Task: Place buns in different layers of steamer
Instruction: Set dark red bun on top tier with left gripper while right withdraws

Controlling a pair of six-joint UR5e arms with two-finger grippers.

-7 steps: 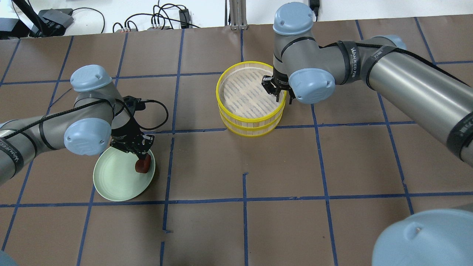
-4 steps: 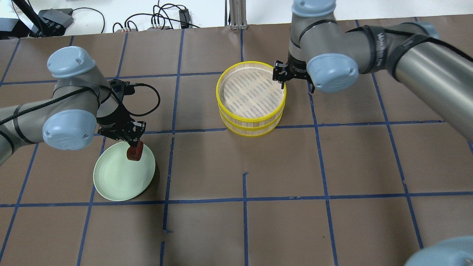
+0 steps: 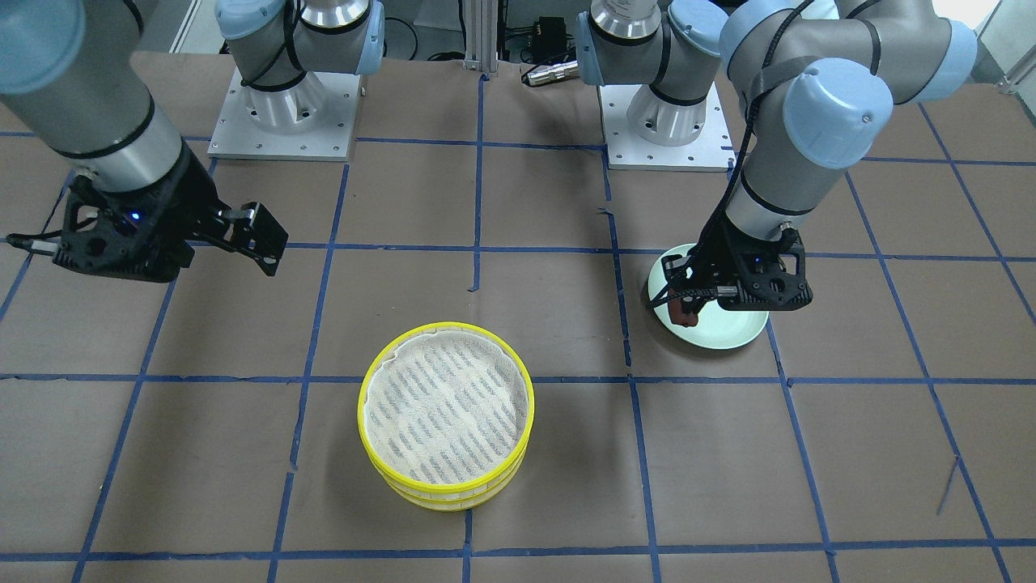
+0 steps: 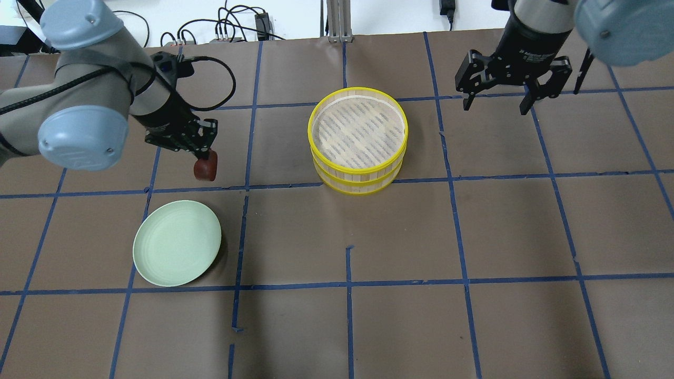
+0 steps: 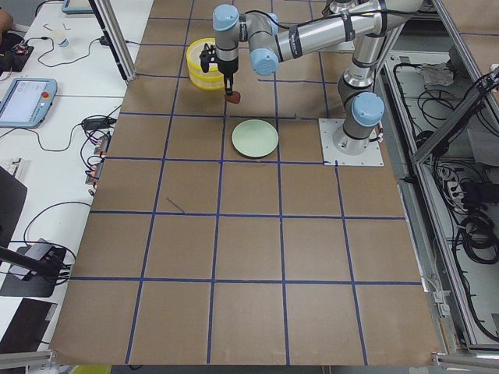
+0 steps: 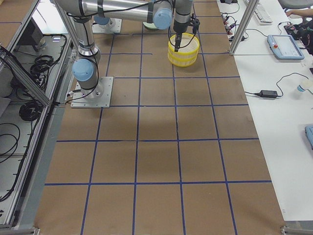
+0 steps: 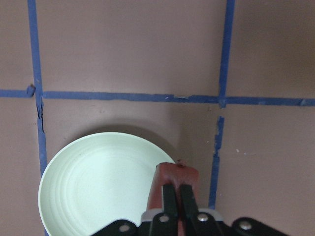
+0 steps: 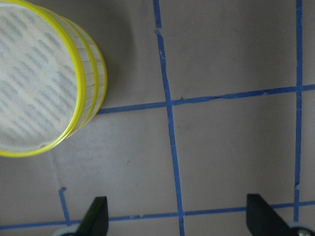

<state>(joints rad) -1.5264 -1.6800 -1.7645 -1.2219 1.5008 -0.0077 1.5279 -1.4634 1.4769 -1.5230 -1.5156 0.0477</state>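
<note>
Above worktop (image 4: 474,237), left hand (image 4: 204,158) pinches reddish-brown bun (image 4: 205,169); right hand (image 4: 495,109) gapes empty; lower steamer layer (image 4: 358,183) floor hidden under upper layer (image 4: 358,129).

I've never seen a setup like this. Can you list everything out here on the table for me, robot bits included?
bun: one, dark reddish-brown, held in the air, clear of the plate
steamer layers: two, yellow rims and pale slatted floors, stacked mid-table; top one holds nothing, inside of the lower one hidden
plate: one, pale green, bare, on the table on the robot's left side
table: one, brown cover with a blue tape grid
left gripper: one, black, shut on the bun, raised above the table
right gripper: one, black, open and holding nothing, off to the right of the steamer
</note>
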